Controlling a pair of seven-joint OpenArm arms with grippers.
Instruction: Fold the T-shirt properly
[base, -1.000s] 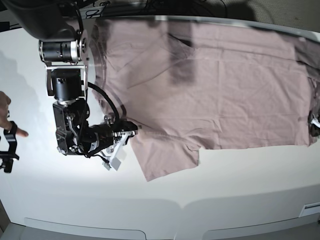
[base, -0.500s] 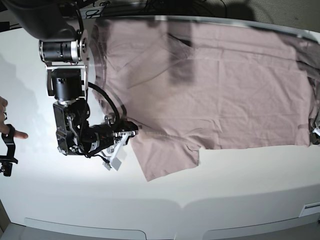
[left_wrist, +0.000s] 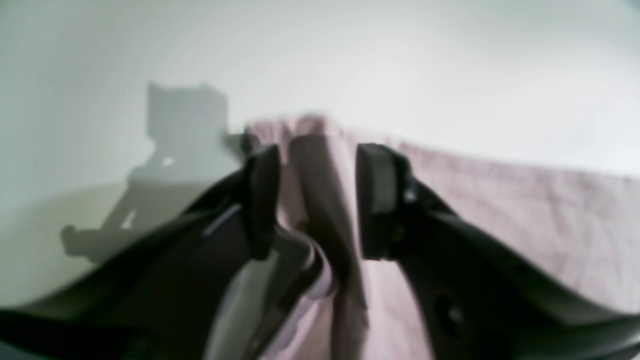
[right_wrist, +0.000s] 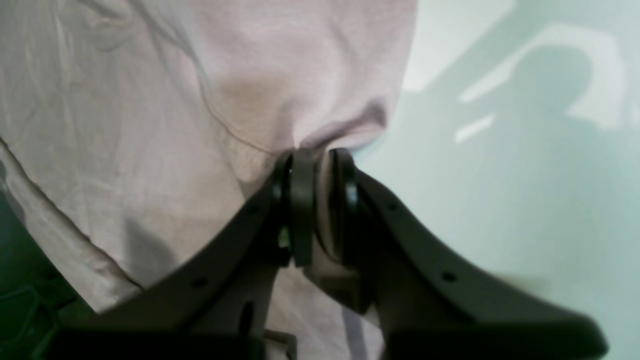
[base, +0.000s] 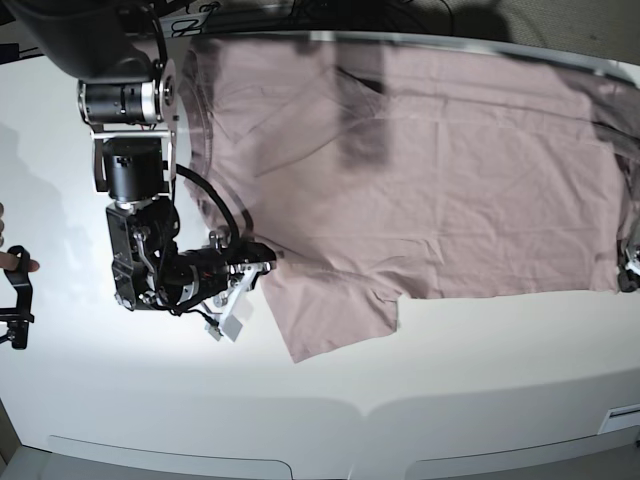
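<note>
T-shirt (base: 420, 170), dusty pink and wrinkled, lies spread flat over the upper half of the white tabletop (base: 460, 370) in the base view, reaching from about 10 o'clock across to 3 o'clock, with one short sleeve sticking down toward 6 o'clock near the middle. The tabletop is the widest thing in view, bare and white below the cloth, with a curved front edge at 6 o'clock. The right arm (base: 130, 170), black with silver joints, comes down from 11 o'clock on the left side of the base view and bends toward the shirt's edge at 9 o'clock. Its right gripper (right_wrist: 316, 200) is clamped tight on a pinched fold of the shirt's edge, the pink fabric bunched between the two dark pads, with the cloth fanning out toward 11 o'clock and bare tabletop toward 3 o'clock in the right wrist view. The left gripper (left_wrist: 316, 200) is barely seen at the 3 o'clock margin of the base view; in its blurred wrist view the jaws stand apart, with a raised ridge of the shirt between them, not pressed by either pad. A fingertip (base: 18, 263) shows at the 9 o'clock margin, well apart from the shirt.
</note>
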